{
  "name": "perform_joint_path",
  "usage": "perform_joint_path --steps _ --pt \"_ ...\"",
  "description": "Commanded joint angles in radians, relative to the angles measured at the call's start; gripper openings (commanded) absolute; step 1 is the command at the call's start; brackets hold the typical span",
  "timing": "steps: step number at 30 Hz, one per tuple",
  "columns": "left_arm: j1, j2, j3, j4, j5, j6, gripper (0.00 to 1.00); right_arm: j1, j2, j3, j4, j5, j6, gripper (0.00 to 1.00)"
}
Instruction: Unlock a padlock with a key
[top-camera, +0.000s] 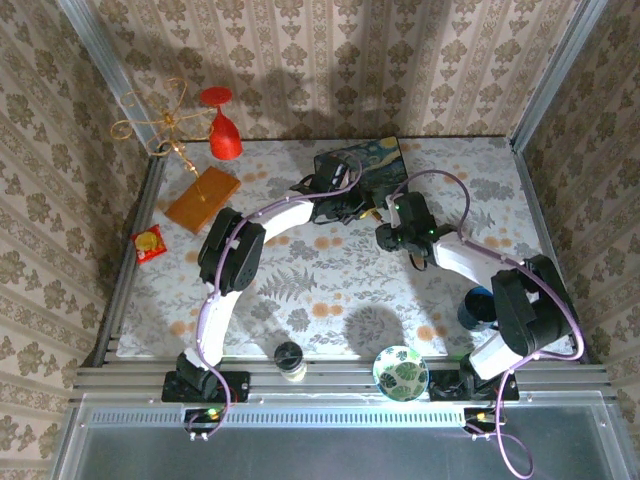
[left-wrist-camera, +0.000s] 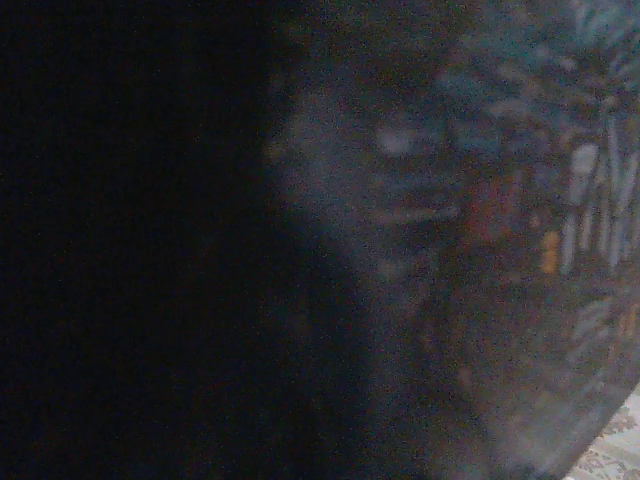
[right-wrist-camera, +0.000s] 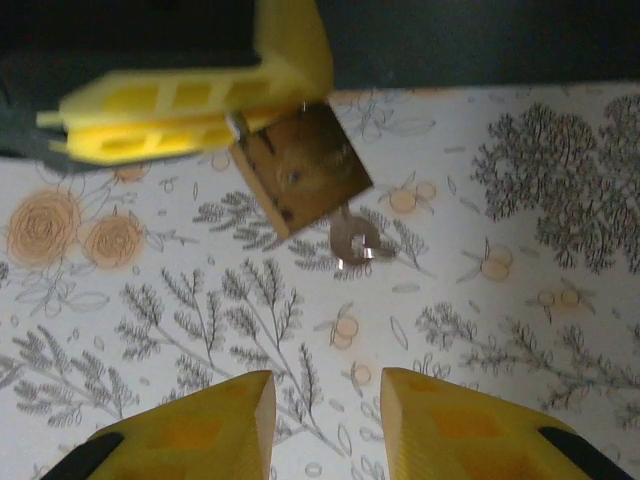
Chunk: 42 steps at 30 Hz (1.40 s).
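Note:
The small brass padlock (right-wrist-camera: 305, 165) hangs just above the floral table cloth, held at its top between the yellow fingers (right-wrist-camera: 190, 100) of my left gripper. The tiny silvery key (right-wrist-camera: 350, 243) sticks out of the padlock's lower edge, its head free. My right gripper (right-wrist-camera: 325, 385) stands open a short way below the key, touching nothing. From above, the left gripper (top-camera: 360, 205) and the right gripper (top-camera: 386, 238) meet near the padlock (top-camera: 372, 213), in front of the dark blue starry-night box (top-camera: 375, 160). The left wrist view is dark and blurred, with the box pattern (left-wrist-camera: 540, 220) close up.
A red goblet (top-camera: 225, 135), a gold wire ornament (top-camera: 155, 120), a wooden board (top-camera: 203, 199) and a red packet (top-camera: 149, 243) lie at the back left. A patterned bowl (top-camera: 401, 373) and a dark cup (top-camera: 289, 358) stand at the near edge, a blue cup (top-camera: 477, 305) at the right.

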Motion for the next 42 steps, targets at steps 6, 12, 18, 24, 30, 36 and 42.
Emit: perform_joint_path --steps 6,12,18,24,30,36,42 --pt "0.003 0.029 0.022 -0.164 0.164 -0.09 0.03 0.007 0.074 0.101 -0.015 0.055 -0.046 0.34" --pt "0.003 0.033 0.043 -0.189 0.174 -0.08 0.03 0.009 0.097 0.124 -0.022 0.058 -0.051 0.3" --pt "0.003 0.036 0.042 -0.203 0.179 -0.076 0.02 0.012 0.114 0.141 -0.022 0.058 -0.063 0.26" --pt "0.002 0.04 0.046 -0.219 0.186 -0.065 0.02 0.033 0.133 0.16 -0.031 0.072 -0.087 0.19" --pt "0.002 0.041 0.042 -0.253 0.195 -0.042 0.02 0.037 0.134 0.171 -0.035 0.113 -0.091 0.18" --pt "0.004 0.04 0.047 -0.276 0.196 -0.024 0.01 0.036 0.13 0.179 -0.041 0.156 -0.1 0.21" --pt "0.002 0.045 0.053 -0.309 0.204 -0.002 0.0 0.036 0.141 0.195 -0.041 0.163 -0.109 0.22"
